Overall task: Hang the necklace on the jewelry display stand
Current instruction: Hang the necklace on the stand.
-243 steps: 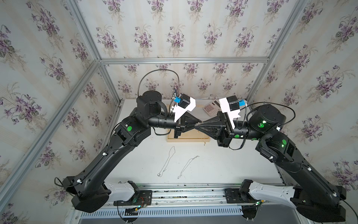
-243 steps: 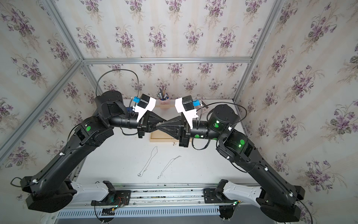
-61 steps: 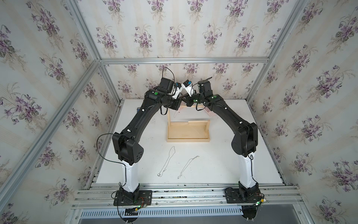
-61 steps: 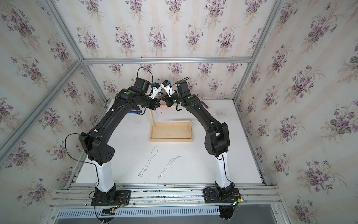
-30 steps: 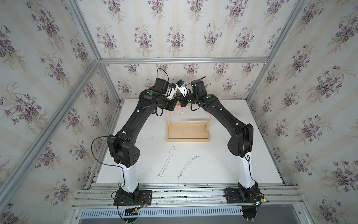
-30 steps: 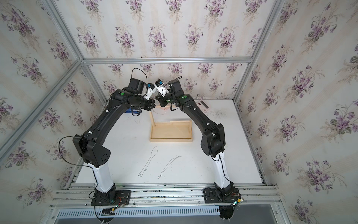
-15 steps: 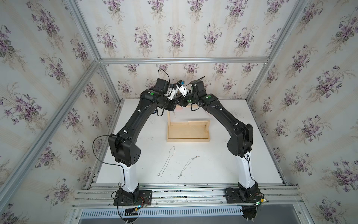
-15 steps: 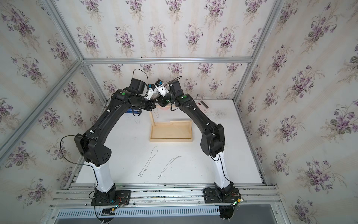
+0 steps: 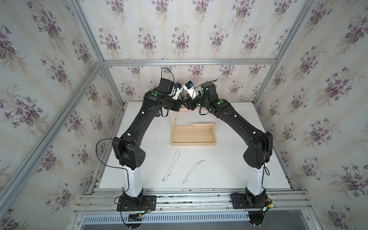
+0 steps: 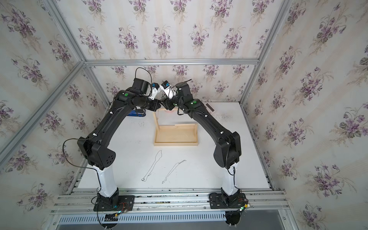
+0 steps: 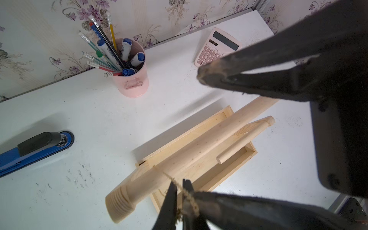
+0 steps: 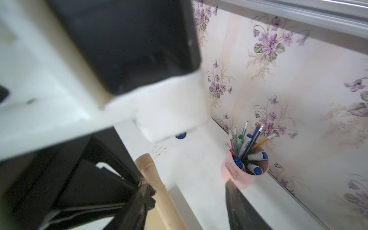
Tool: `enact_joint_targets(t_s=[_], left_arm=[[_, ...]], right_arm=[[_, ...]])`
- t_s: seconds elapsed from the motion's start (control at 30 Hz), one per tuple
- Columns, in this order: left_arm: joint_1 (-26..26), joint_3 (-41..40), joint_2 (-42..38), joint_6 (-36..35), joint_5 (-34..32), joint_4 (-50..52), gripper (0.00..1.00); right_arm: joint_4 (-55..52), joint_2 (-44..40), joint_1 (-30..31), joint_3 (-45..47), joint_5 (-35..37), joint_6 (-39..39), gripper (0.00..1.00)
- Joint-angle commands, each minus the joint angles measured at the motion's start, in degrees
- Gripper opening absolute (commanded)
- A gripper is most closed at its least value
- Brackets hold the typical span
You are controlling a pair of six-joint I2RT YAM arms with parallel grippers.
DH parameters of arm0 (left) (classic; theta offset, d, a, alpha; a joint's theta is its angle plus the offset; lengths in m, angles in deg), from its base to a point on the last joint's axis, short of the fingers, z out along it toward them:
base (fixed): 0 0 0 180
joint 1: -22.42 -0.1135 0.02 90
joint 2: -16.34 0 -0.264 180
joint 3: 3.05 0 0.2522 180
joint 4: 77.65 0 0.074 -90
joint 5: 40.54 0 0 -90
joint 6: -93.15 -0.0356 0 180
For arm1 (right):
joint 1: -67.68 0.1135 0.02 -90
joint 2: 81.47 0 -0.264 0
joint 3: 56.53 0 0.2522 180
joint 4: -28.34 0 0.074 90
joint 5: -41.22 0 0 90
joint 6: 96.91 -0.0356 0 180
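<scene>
Arms: two, black with white lower links, meeting high over the stand's left end.
Left gripper (image 11: 179,182): one; tips a narrow slit apart, a chain running through the slit; pinched or free, cannot tell.
Right gripper (image 12: 186,184): one; jaws wide apart, nothing between them.
Jewelry display stand (image 9: 193,135): one, pale wood, upright, mid-table toward the rear.
Necklaces: three. The draped necklace (image 11: 166,175) lies over the crossbar near its left upright. The left table necklace (image 9: 172,165) and right table necklace (image 9: 192,170) lie stretched side by side in front of the stand, apart.
Desk items: one pink pen cup (image 11: 133,83), one pink calculator (image 11: 215,49), one blue stapler (image 11: 35,147), all near the rear wall.
Surface: white table (image 9: 229,159), scuffed.
Room: floral wallpaper (image 9: 179,29), aluminium frame (image 9: 189,61).
Clearance: bare table on both sides of the stand; rear wall close behind the grippers.
</scene>
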Motion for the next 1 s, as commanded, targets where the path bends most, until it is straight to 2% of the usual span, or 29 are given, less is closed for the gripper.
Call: enact_joint_targets(t_s=[0.0, 0.13, 0.27, 0.43, 0.67, 0.73, 0.87, 0.97], left_arm=[[-0.03, 0.18, 0.24, 0.20, 0.65, -0.35, 0.17], [-0.10, -0.03, 0.46, 0.34, 0.08, -0.37, 0.19], [-0.28, -0.31, 0.23, 0.64, 0.38, -0.39, 0.30], [-0.36, -0.79, -0.74, 1.31, 0.55, -0.92, 0.36], [-0.45, -0.28, -2.66, 1.90, 0.32, -1.04, 0.54], [-0.45, -0.08, -3.51, 2.03, -0.04, -0.85, 0.64], [-0.40, -0.42, -5.91, 2.36, -1.08, -0.97, 0.82], [-0.46, -1.42, -7.96, 2.99, -1.28, -1.21, 0.85]], right_arm=[[5.28, -2.57, -0.30, 3.37, 2.45, -1.87, 0.61], [8.40, -5.22, -1.01, 7.47, 3.83, -3.94, 0.61], [10.80, -7.94, -1.29, 10.96, 4.31, -5.65, 0.61], [11.55, -10.73, -1.29, 13.25, 4.79, -5.94, 0.62], [11.93, -15.19, -1.28, 16.56, 6.23, -7.19, 0.62], [12.03, -16.74, -1.29, 17.53, 6.93, -7.90, 0.62], [11.44, -19.93, -1.29, 19.27, 8.45, -9.37, 0.78], [10.07, -21.67, -1.26, 19.38, 10.12, -11.11, 0.80]])
